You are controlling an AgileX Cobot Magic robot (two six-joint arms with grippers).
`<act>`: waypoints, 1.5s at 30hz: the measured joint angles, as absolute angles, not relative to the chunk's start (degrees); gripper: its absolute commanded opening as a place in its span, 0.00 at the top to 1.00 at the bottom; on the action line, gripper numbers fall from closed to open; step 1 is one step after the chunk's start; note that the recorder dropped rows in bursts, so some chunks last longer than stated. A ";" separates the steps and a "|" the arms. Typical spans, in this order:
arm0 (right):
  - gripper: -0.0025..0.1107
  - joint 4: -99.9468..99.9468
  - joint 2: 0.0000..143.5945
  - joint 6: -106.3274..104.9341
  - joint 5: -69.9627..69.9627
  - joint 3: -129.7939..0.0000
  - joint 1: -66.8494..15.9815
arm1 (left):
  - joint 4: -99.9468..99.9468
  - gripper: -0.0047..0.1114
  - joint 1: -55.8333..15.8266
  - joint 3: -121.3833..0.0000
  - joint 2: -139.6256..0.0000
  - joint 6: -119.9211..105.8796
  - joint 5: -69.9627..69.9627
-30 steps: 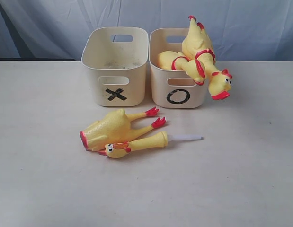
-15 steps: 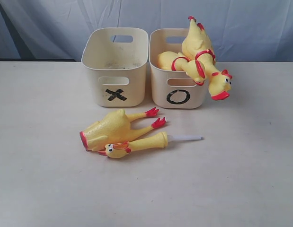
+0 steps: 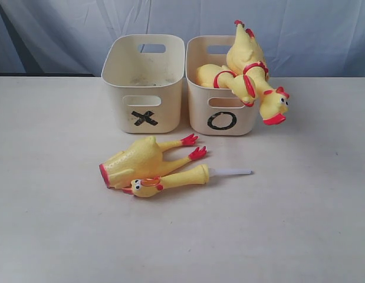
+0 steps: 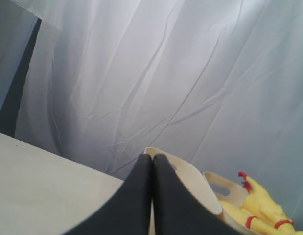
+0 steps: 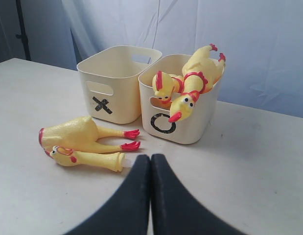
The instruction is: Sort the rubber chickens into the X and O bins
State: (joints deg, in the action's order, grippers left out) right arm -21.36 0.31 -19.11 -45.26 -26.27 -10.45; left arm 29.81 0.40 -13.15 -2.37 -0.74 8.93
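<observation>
Exterior view: headless chicken [image 3: 134, 164] and chicken head [image 3: 170, 178] look light, soft, squashy, best pinched mid-torso or at the neck; left gripper [image 4: 152, 157] and right gripper [image 5: 150, 157] are closed, empty.

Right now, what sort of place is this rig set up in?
Probably a staged lab test bench: bare off-white tabletop, wrinkled pale blue-grey cloth backdrop hung behind it, and a cream-white plastic X tub beside a matching O tub.
</observation>
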 measured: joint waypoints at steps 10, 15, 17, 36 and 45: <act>0.99 -21.36 0.31 -19.21 -45.26 -26.27 -10.45 | 42.19 0.96 0.40 -24.51 -19.74 -22.26 20.25; 0.99 -21.36 0.31 -19.21 -45.26 -26.27 -10.45 | 54.45 0.96 0.40 -30.97 -31.26 -40.76 28.64; 0.99 -21.36 0.31 -19.21 -45.26 -26.27 -10.45 | 56.91 0.96 0.40 -32.97 -35.94 -45.16 31.16; 0.99 -21.36 0.31 -19.25 -45.17 -26.27 -10.45 | 58.59 0.66 0.40 -46.25 -69.97 -63.24 40.00; 0.99 -21.36 0.31 -19.25 -44.34 -25.76 -11.13 | 58.68 0.46 -6.27 -48.74 -82.73 -69.81 32.51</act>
